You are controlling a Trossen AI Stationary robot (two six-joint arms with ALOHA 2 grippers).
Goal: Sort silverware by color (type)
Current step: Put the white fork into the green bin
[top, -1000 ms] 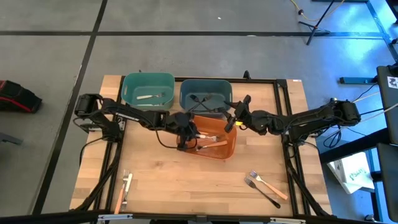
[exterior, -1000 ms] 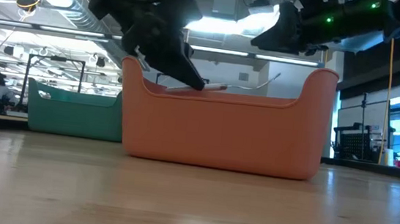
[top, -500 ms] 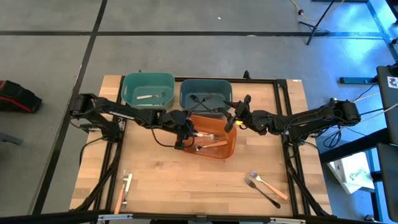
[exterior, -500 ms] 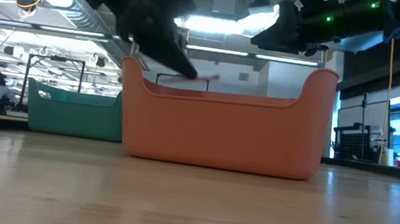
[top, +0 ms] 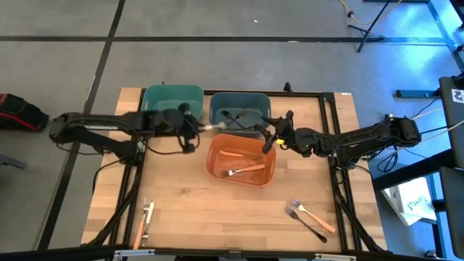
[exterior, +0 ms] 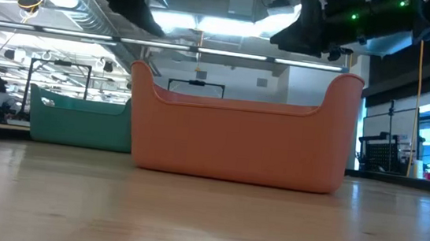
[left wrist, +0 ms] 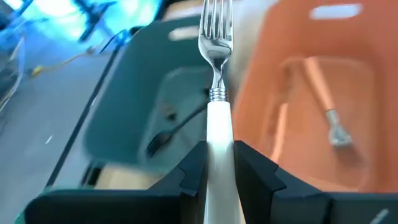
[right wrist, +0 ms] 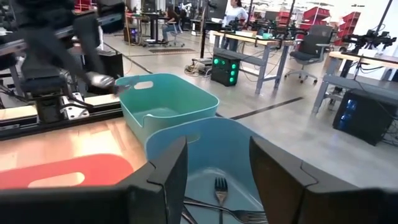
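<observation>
High view: the left gripper (top: 194,129) hangs between the teal bin (top: 172,94) and the orange bin (top: 270,170), its jaws clamped on a white-handled fork (top: 210,128) whose tines point right, toward the blue-grey bin (top: 240,98). The right gripper (top: 270,139) waits over the far right corner of the orange bin, holding nothing. Two orange-handled pieces (top: 243,162) lie in the orange bin, a pale one (top: 174,112) in the teal bin, dark ones (top: 235,116) in the blue-grey bin. Loose forks (top: 308,217) lie on the near right of the tabletop (top: 203,210), and more silverware (top: 145,221) at the near left.

Low view: only the orange bin (exterior: 241,139) and, behind it on the left, the teal bin (exterior: 80,123) are clear; both arms are dark shapes at the top edge.

Left wrist view: the jaws pinch the fork (left wrist: 217,99) on its smooth white handle, just below the metal collar. It looks light and rigid, but the glossy handle could slip or pivot in so narrow a grip; a hold near mid-handle seems the best balance.

Right wrist view: the right jaws stand apart and empty above the blue-grey bin (right wrist: 186,152), where a dark fork (right wrist: 221,190) lies. The teal bin (right wrist: 165,99) is just beyond.
</observation>
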